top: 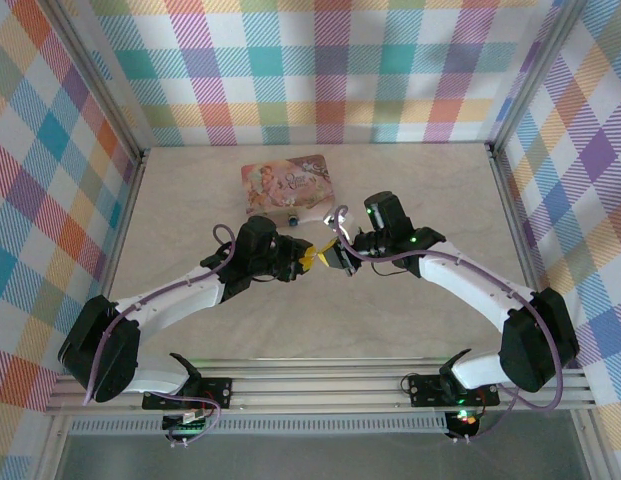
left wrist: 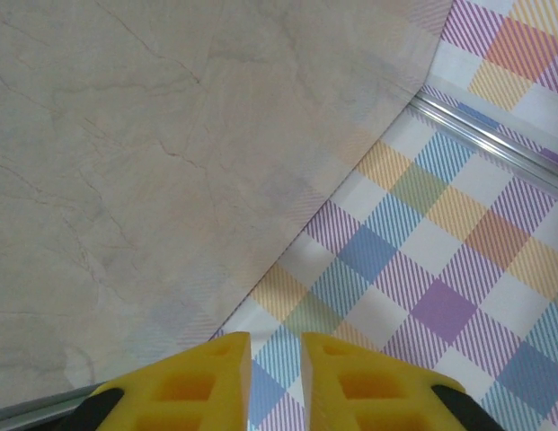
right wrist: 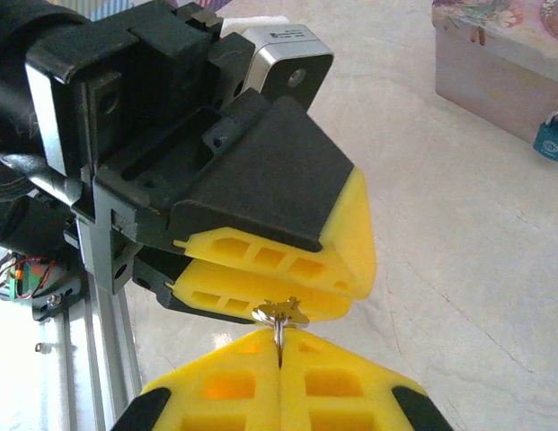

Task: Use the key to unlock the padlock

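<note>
The right gripper presses its yellow foam fingers together on the small silvery metal key, so the key's head stands free just under the left gripper. That gripper's fingers leave a narrow empty gap, probably to take the key over. Farther off, the small teal padlock hangs at the front of the pink illustrated rectangular tin, not yet reached.

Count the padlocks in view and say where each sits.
1. The padlock sits at the near side of the pink tin; another could be hidden behind the tin.
</note>
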Controlling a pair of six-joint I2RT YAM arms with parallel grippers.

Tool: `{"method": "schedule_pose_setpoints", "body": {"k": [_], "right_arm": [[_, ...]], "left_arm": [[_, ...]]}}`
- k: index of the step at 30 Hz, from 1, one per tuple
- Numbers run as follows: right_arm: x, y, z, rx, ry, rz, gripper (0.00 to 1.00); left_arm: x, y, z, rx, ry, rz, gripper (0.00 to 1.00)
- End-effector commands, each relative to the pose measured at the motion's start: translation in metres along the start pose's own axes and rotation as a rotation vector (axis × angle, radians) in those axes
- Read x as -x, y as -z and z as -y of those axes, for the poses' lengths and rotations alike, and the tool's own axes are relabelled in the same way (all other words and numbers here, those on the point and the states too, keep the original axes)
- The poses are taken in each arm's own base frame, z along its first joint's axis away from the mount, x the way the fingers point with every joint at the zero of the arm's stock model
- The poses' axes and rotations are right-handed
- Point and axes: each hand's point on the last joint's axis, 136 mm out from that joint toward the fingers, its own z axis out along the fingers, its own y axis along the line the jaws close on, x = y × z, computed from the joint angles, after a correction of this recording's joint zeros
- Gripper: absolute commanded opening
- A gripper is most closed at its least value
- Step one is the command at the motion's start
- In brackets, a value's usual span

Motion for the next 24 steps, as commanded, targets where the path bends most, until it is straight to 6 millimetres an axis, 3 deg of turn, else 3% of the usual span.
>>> {"method": "schedule_pose_setpoints", "body": {"k": [1,4,6,9,12,15,19,24], "right_arm": [[-0.002,0.0,-0.003,0.0,-0.05,0.0,0.0],[0.0,-0.001,0.009,-0.063,-0.132,0.001,0.0],[0.001,-0.001,0.021,-0.125,-0.226,-0.002,0.0],[-0.001,0.0,0.035,-0.208,-0.364,-0.009,0.0],[-0.001,0.002,0.039,-0.233,-0.44,-0.002,0.0],[-0.001,0.004,0.039,-0.24,-0.474,-0.001,0.0],[-0.003,0.007,0.04,-0.25,-0.515,-0.027,0.0],[0.002,0.014,0.042,-0.252,-0.567,-0.026,0.0]], "left_arm": [[-0.013,0.006,0.02,-0.063,-0.044,-0.03,0.2],[-0.01,0.011,0.022,-0.076,-0.084,-0.001,0.22],[-0.005,0.019,0.024,-0.073,-0.167,0.043,0.32],[0.004,0.033,0.023,-0.031,-0.295,0.117,0.39],[0.006,0.041,0.031,-0.044,-0.452,0.139,0.53],[-0.004,0.043,0.046,-0.076,-0.679,0.104,0.61],[-0.028,0.042,0.058,-0.077,-0.991,0.002,0.62],[-0.038,0.047,0.065,-0.088,-1.299,-0.018,0.63]]}}
